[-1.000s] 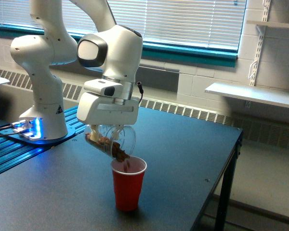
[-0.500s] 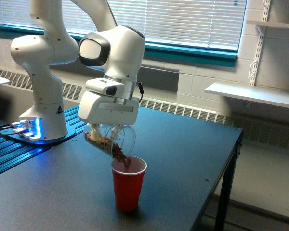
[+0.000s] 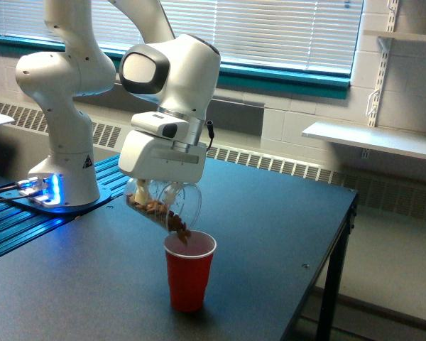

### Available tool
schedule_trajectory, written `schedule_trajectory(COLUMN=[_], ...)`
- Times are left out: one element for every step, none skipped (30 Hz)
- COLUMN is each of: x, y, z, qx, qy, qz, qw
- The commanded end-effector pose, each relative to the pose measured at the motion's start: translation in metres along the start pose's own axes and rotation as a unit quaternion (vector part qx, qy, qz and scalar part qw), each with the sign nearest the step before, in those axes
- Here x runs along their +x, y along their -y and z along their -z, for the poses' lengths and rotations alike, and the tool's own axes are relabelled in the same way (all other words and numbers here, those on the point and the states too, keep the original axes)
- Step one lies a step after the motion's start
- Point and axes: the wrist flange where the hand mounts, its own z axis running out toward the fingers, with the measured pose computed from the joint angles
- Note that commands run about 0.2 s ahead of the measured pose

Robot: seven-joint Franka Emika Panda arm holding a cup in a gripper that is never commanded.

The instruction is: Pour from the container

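Observation:
The clear container (image 3: 165,205) hangs tipped on its side under the white arm, its wide mouth pointing down toward the exterior view's right. Brown pieces lie along its lower wall and spill from the mouth into the red cup (image 3: 189,270), which stands upright on the dark table (image 3: 270,234) just below. My gripper (image 3: 156,190) is shut on the container; its fingers are mostly hidden behind the white hand body and the clear wall.
The arm's base (image 3: 62,186) stands on a blue-lit rail at the exterior view's left. The table's edge runs down the right, with a leg (image 3: 331,284) below it. A white shelf (image 3: 373,138) juts from the wall at the back right.
The hand has shifted slightly up and to the right, and the container has stayed tipped. Brown pieces keep falling into the red cup.

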Motion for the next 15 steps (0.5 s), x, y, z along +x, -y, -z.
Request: schedule_trajectory(x=[0.0019, 0.0024, 0.0029, 0.0029, 0.0031, 0.0034, 0.0038, 0.0039, 0.0041, 0.0042, 0.0043, 0.0044, 0.0043, 0.0043, 0.0044], y=[0.0057, 0.0058, 0.0063, 0.0068, 0.0074, 0.0076, 0.008, 0.0082, 0.0088, 0.0093, 0.0097, 0.0099, 0.0103, 0.0106, 0.0109], z=[0.0042, 0.0044, 0.0047, 0.0047, 0.005, 0.0051, 0.0051, 0.0052, 0.0055, 0.0057, 0.0059, 0.006, 0.0061, 0.0063, 0.0064], qx=[-0.013, -0.016, -0.017, -0.018, -0.019, -0.022, -0.024, -0.025, -0.026, -0.027, -0.03, -0.031, -0.033, -0.034, -0.037], qy=[-0.007, -0.008, -0.009, -0.008, -0.008, -0.01, -0.01, -0.01, -0.01, -0.01, -0.011, -0.011, -0.011, -0.012, -0.013], qz=[0.007, 0.009, 0.01, 0.009, 0.01, 0.011, 0.013, 0.014, 0.015, 0.016, 0.019, 0.021, 0.023, 0.025, 0.027], qw=[0.9999, 0.9998, 0.9998, 0.9998, 0.9997, 0.9997, 0.9996, 0.9995, 0.9995, 0.9994, 0.9993, 0.9992, 0.9991, 0.999, 0.9989])
